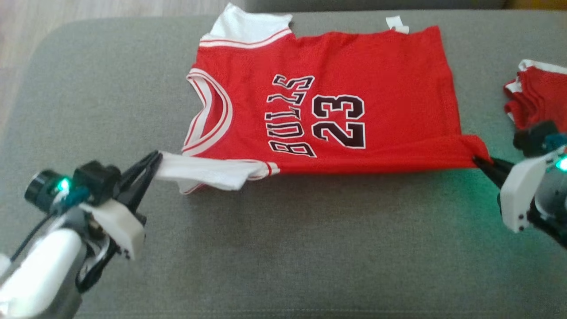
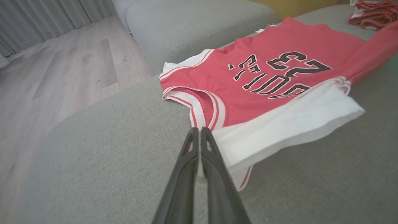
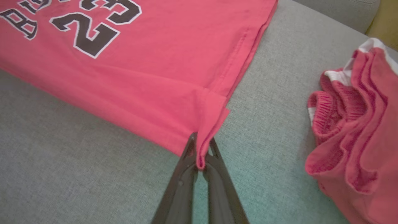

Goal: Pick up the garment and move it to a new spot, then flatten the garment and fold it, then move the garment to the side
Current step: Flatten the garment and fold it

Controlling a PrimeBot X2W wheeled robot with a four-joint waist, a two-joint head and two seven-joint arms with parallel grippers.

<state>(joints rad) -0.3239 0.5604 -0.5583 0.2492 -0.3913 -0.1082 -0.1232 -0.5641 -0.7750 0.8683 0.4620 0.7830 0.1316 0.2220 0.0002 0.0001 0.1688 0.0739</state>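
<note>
Left gripper [image 1: 155, 158] closed, seemingly on white sleeve [image 1: 203, 172]; right gripper [image 1: 479, 161] clamps hem corner [image 1: 473, 144]. Jersey [image 1: 376, 88] limp, light, mid sofa cushion [image 1: 283, 248]; best held at corners.

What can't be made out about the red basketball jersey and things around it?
- Head view: the crumpled red-and-white garment is cut by the right edge, partly behind the right gripper.
- Head view: the white tag on the red jersey is too small to read.
- Right wrist view: the top edge cuts its lettering.
</note>
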